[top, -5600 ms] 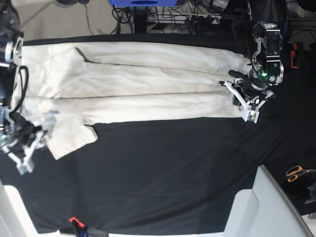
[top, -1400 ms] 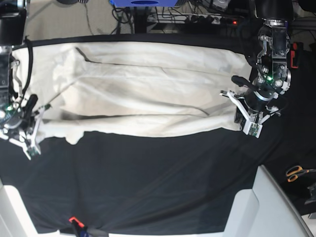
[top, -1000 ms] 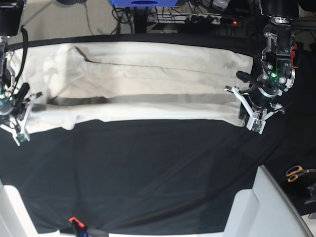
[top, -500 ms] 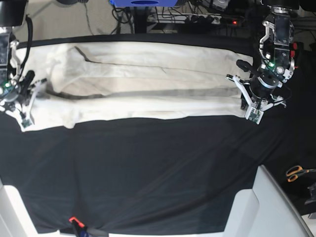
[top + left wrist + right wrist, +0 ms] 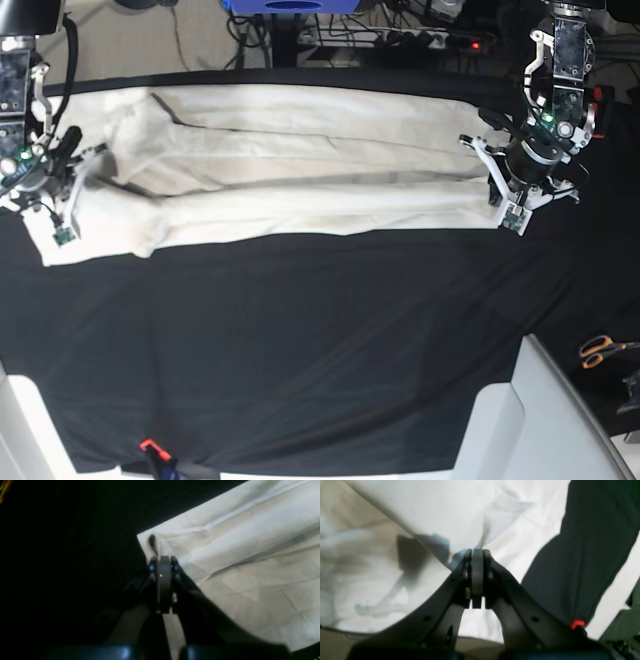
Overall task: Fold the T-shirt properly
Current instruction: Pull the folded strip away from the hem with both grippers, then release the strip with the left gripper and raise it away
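The cream T-shirt (image 5: 300,150) lies stretched in a long band across the far half of the black table cloth (image 5: 320,340), folded lengthwise with a crease along its middle. My left gripper (image 5: 508,212) is at the shirt's right end, shut on a corner of the cloth. The left wrist view shows that gripper (image 5: 161,560) pinching the T-shirt (image 5: 237,555) at its hem corner. My right gripper (image 5: 60,228) is at the shirt's left end, also shut on cloth. In the right wrist view the gripper (image 5: 477,552) holds a gathered fold of the T-shirt (image 5: 420,510).
Orange-handled scissors (image 5: 600,350) lie at the table's right edge. A white bin or panel (image 5: 530,420) fills the near right corner. A small red clip (image 5: 148,445) sits at the near edge. Cables and a blue object (image 5: 290,6) lie beyond the far edge.
Both grippers have carried the shirt's near edge a little toward the far side. The raised fold has settled flatter and the band of cloth looks narrower.
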### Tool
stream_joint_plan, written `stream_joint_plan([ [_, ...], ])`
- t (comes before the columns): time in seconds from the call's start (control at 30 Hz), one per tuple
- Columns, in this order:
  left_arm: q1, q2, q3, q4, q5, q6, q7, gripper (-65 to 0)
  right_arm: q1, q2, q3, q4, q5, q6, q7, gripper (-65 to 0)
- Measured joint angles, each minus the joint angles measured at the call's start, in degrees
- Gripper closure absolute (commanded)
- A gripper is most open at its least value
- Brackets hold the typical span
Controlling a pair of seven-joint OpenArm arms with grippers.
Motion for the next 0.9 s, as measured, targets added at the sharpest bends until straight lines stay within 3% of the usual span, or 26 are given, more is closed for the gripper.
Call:
stream_joint_plan([
  [0.23, -0.11, -0.22, 0.00, 0.02, 0.00, -0.02, -0.11, 0.0, -1.64, -0.94, 4.57, 3.58, 0.20, 0.02, -0.57, 0.0],
  [0.47, -0.04, -0.15, 0.00, 0.17, 0.02, -0.02, -0.15, 0.0, -3.52, -4.63, 4.74, 4.02, 0.07, 0.26, -2.16, 0.0],
  [0.9, 0.07, -0.04, 0.00, 0.17, 0.02, 0.00, -0.15, 0.0, -7.04, -5.86, 4.68, 6.93, -0.26, -0.15, -2.45, 0.0],
])
